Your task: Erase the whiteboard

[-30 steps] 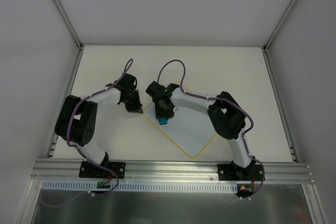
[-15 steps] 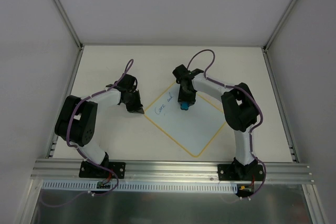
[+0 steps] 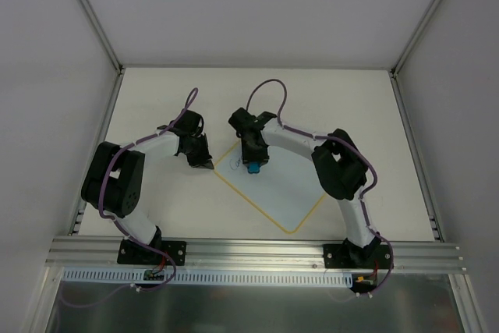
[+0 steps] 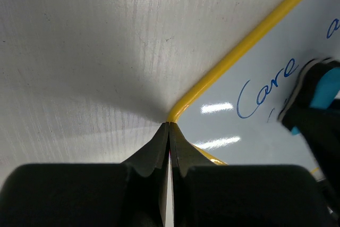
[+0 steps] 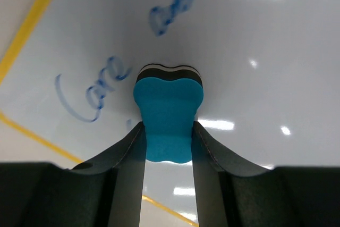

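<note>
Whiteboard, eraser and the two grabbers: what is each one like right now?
whiteboard: lying flat, blue writing on it
left gripper: shut, tips at the whiteboard's corner
right gripper: shut on the eraser
eraser: pinched between the fingers, beside the writing

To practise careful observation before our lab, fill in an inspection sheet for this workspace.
Surface: white table, matt.
Job's things: whiteboard lies flat, yellow border, blue handwriting partly wiped; blue eraser beside the writing.
Clutter: nothing seen.
Grippers: left gripper fingers shut, tips at the board's corner; right gripper shut on the eraser.
Cables: purple cables loop along both arms.
Surroundings: grey walls; aluminium rail at the near edge.
</note>
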`<state>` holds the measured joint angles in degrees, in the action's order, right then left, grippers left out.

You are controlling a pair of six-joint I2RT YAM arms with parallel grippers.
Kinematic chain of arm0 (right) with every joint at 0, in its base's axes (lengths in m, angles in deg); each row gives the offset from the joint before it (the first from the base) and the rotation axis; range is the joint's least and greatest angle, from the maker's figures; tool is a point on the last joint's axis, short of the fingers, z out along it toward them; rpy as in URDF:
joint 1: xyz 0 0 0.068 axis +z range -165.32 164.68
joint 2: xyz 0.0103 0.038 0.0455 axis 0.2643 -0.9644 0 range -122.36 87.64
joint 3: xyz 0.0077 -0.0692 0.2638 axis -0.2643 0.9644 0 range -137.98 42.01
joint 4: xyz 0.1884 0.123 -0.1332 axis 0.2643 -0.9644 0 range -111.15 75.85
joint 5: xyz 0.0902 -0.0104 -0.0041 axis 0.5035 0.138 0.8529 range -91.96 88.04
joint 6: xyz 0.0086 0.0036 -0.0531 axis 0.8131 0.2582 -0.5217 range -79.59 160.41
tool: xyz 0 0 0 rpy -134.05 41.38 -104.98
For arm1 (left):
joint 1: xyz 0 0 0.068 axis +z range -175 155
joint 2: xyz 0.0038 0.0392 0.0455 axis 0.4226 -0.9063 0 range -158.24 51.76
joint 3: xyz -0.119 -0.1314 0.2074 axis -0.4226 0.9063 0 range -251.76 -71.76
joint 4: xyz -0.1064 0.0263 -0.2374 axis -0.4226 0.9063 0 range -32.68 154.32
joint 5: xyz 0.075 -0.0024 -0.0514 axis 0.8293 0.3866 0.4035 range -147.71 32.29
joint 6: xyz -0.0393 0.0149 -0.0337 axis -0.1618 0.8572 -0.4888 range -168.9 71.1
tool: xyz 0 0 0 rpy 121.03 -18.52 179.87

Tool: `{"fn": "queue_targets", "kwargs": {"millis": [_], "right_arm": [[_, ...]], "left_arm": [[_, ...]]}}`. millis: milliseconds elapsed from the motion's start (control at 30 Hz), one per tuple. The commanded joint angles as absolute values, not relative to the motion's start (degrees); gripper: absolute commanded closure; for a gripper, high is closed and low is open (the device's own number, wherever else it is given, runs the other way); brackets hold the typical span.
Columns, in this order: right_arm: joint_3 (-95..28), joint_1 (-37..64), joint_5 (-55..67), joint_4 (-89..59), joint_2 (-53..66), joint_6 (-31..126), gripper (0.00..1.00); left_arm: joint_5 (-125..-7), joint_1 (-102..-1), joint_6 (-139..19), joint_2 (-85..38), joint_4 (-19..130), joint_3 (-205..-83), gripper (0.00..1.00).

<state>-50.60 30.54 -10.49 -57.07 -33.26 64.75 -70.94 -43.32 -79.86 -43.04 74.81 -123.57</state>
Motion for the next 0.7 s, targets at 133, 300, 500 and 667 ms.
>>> {"fn": "queue_targets", "kwargs": {"millis": [133, 300, 500, 667], "right_arm": [[-54.14, 38.03, -3.36, -58.80, -38.57, 66.16, 1.00], [-51.16, 34.34, -6.79, -58.80, -36.38, 67.65, 1.00], [-45.35, 26.87, -13.30, -58.72, -30.58, 67.57, 1.00], [-44.82, 26.07, -11.81, -58.10, -29.78, 67.04, 0.98]], "left_arm": [[-70.80, -43.45, -80.28, -42.55, 76.92, -122.65, 1.00], [-70.36, -43.45, -80.19, -42.37, 76.92, -122.47, 1.00], [-70.45, -43.45, -80.19, -42.46, 76.83, -122.47, 1.00], [-70.45, -43.45, -80.45, -41.85, 76.92, -122.73, 1.00]]}}
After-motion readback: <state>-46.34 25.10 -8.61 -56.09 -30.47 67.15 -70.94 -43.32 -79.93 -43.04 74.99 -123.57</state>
